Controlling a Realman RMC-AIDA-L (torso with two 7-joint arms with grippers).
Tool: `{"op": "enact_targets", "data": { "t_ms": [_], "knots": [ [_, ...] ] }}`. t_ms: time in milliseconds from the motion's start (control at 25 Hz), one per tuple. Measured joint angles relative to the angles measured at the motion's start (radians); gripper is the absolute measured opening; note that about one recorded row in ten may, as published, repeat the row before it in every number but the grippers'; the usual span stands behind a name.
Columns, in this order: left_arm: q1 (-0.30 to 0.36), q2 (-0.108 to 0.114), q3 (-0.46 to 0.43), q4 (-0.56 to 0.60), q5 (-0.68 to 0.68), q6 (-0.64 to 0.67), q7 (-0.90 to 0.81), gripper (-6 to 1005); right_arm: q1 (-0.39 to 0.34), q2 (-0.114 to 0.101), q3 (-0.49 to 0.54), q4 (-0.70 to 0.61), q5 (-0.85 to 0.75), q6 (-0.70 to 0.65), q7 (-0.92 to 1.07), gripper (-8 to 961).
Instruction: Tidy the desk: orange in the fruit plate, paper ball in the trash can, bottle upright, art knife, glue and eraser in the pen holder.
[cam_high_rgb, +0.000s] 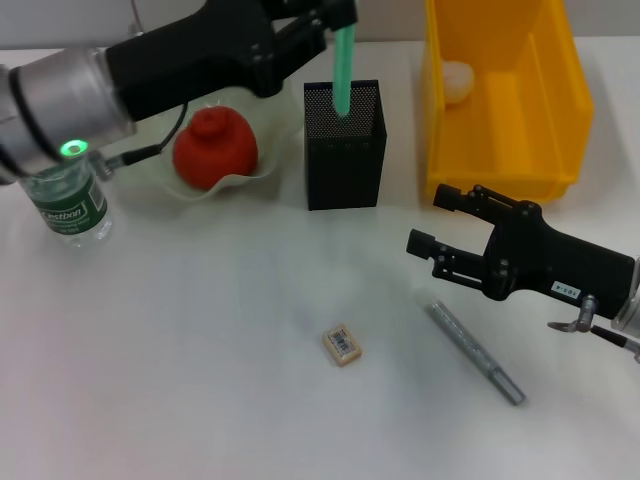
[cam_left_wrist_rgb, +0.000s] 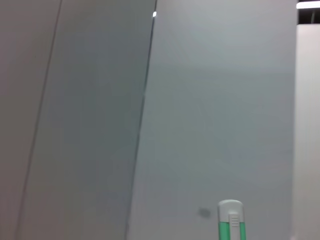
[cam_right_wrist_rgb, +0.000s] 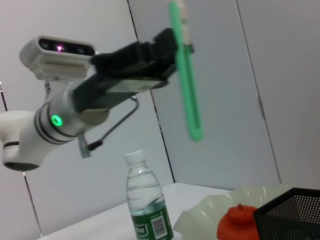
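My left gripper (cam_high_rgb: 340, 15) is shut on a green art knife (cam_high_rgb: 343, 70), holding it upright over the opening of the black mesh pen holder (cam_high_rgb: 345, 160). The knife (cam_right_wrist_rgb: 187, 90) also shows in the right wrist view, and its white-slider end (cam_left_wrist_rgb: 231, 222) in the left wrist view. The orange (cam_high_rgb: 213, 148) lies in the pale fruit plate (cam_high_rgb: 250, 178). The bottle (cam_high_rgb: 72, 205) stands upright at the far left. The paper ball (cam_high_rgb: 457, 82) rests in the yellow trash can (cam_high_rgb: 560, 110). The beige eraser (cam_high_rgb: 342, 344) and a grey pen-shaped glue stick (cam_high_rgb: 475, 352) lie on the table. My right gripper (cam_high_rgb: 432, 220) is open, just above the glue.
The trash can stands at the back right, close beside the pen holder. The left arm reaches across over the fruit plate and bottle. Bare white table (cam_high_rgb: 200, 380) lies in front of them.
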Motion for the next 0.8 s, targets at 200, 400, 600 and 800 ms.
{"op": "enact_targets", "data": {
  "t_ms": [200,400,600,800],
  "knots": [
    [-0.013,-0.002,0.028,-0.015,-0.003,-0.100,0.036,201,-0.004,0.001,0.000,0.018,0.000,0.000,0.000,759],
    [-0.011,-0.002,0.114,-0.016,-0.078,-0.206,0.089,202,-0.006,0.001,0.004,0.025,0.000,0.000,0.000,760],
    [-0.009,-0.002,0.236,-0.017,-0.186,-0.302,0.139,203,-0.001,0.001,0.005,0.035,0.000,0.000,0.000,760],
    [-0.019,-0.002,0.331,-0.018,-0.257,-0.398,0.174,204,0.002,0.001,0.009,0.038,0.000,0.002,0.001,760]
  ]
}}
